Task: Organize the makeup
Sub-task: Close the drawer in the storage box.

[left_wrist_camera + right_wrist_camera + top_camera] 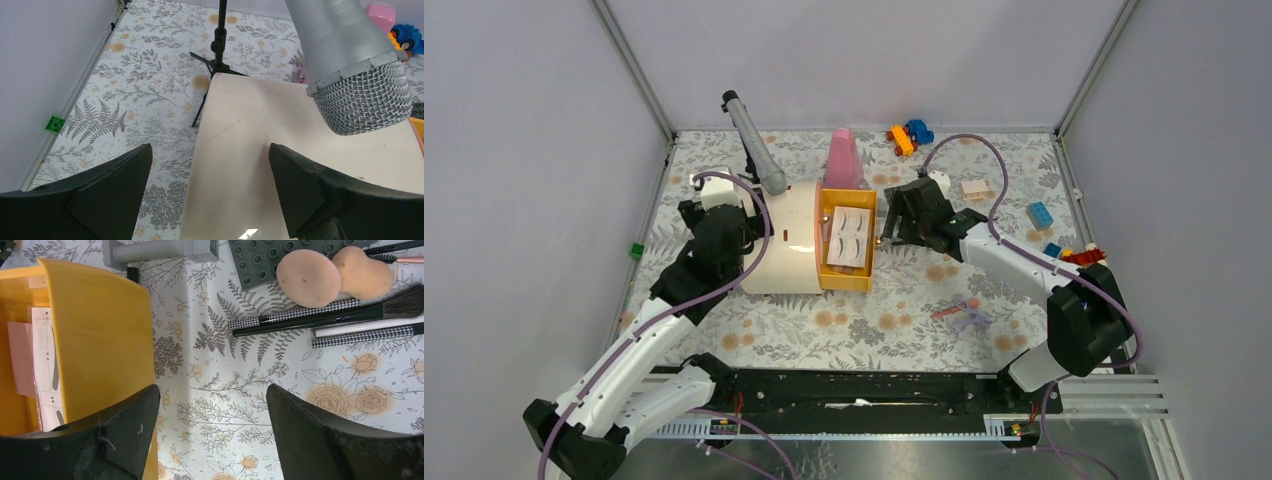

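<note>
The flowered table (pixel 894 335) carries everything. The biggest thing on it is the cream box (pixel 789 245). My left gripper (pixel 210 172) hangs above its flat top with the jaws spread wide and nothing between them. I judge it is parked there, clear of the work or ready to steady the box. A grey microphone (pixel 355 65) on a stand leans over the same top, so that side is crowded.

Out of the box's right side sticks its yellow drawer (pixel 845 284). I take it for the place where the makeup belongs, since a printed card (pixel 849 237) already lies flat inside it. My right gripper (pixel 212 422) is low over bare table just beside the drawer's outer wall, jaws released and empty. One finger (pixel 100 440) is close to the yellow wall.

The makeup lies apart from the drawer, further along the table past my right fingers. Several thin brushes (pixel 320 315) lie side by side, handles pointing towards the drawer. Beyond them the round puff (pixel 308 278) touches the egg-shaped sponge (pixel 362 272), both at the corner of a dark studded plate (pixel 270 255). I judge my right jaws are wide open because a brush handle is the nearest thing to take next.
</note>
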Motion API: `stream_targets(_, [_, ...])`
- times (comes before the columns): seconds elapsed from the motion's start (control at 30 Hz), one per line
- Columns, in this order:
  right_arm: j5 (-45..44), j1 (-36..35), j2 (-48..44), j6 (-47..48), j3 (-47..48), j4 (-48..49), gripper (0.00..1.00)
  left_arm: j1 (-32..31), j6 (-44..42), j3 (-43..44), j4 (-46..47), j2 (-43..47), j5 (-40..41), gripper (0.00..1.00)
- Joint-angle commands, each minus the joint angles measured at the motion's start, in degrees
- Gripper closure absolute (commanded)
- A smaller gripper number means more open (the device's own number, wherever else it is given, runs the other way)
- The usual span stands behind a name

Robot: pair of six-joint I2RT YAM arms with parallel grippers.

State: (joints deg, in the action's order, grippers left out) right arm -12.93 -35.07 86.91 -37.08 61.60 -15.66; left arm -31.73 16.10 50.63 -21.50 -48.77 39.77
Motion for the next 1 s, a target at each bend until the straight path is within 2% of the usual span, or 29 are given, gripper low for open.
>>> stream_targets(0.0, [-1.82, -0.96, 0.78, -0.95, 2.62, 1.21, 0.16, 0.69, 0.60, 1.40, 0.80, -0.31, 0.32, 0.01])
stream_targets(0.47, [-1.62, -1.28, 0.79, -0.65, 2.20, 2.09, 0.15, 1.92, 0.75, 1.92, 0.32, -2.22, -2.21, 0.01])
stream_targets(0.73, [-14.21, -0.46, -0.62, -4.17, 1.79, -3.35, 0.15, 2.19, 0.87, 1.99, 0.25, -2.29, -2.93, 0.01])
stream_targets(0.87, [-11.21, 2.65, -0.68, -5.99, -0.19, -1.97, 0.15, 2.25, 0.87, 2.01, 0.17, -2.25, -3.03, 0.01])
stream_targets(0.97, [-4.29, 4.08, 0.32, -3.56, -1.57, 3.32, 0.16, 2.28, 0.87, 2.01, 0.23, -2.37, -3.24, 0.01])
